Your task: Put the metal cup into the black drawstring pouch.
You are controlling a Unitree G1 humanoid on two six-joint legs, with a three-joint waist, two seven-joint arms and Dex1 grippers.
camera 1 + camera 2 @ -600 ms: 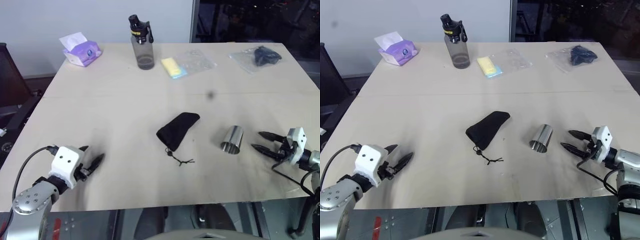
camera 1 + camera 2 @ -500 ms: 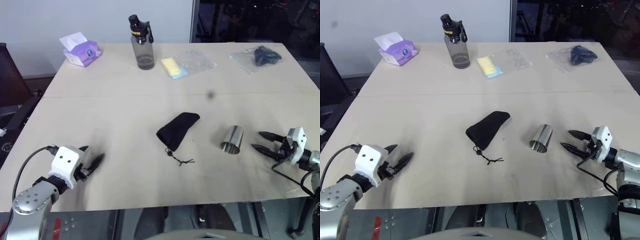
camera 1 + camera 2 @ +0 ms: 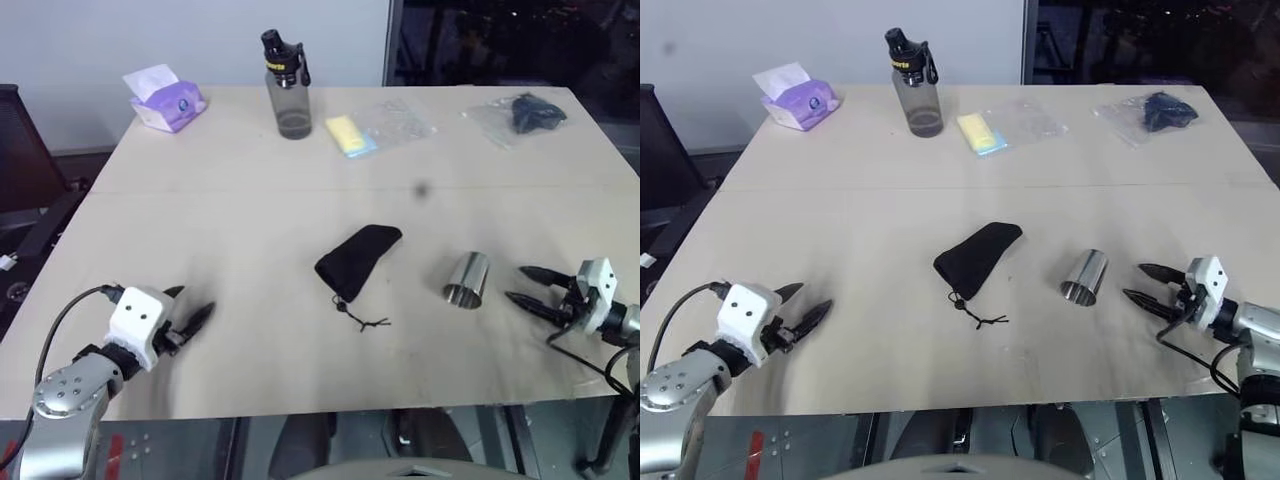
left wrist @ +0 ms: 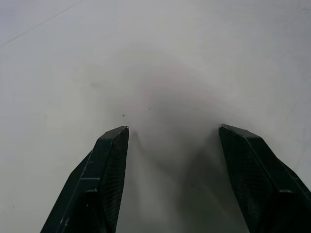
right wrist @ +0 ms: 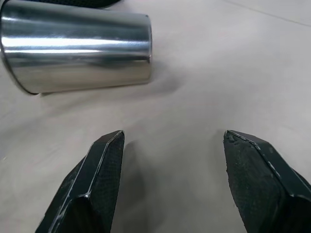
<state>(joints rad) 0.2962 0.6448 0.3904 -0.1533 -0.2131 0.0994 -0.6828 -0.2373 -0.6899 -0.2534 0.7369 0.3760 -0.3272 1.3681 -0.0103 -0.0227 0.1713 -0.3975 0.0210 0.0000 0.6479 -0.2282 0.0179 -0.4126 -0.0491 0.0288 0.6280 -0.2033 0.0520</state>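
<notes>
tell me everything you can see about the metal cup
The metal cup is a small, shiny, steel-looking tumbler without a handle, slightly tapered. It lies on its side on the pale table, open mouth toward the near edge. Nothing grips it: the open right gripper sits just beside it, apart. The black drawstring pouch lies on its other side, not touching.

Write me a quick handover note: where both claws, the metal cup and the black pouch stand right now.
Left claw: open, empty, low over bare table at the near left.
Right claw: open, empty, pointing at the metal cup with a gap between them.
Metal cup: on its side, right of the black drawstring pouch, apart from it.
Pouch: flat at mid table, cord trailing toward the robot.
Done: nothing grasped yet.
Left: grip the cup, open the pouch, put the cup in.
</notes>
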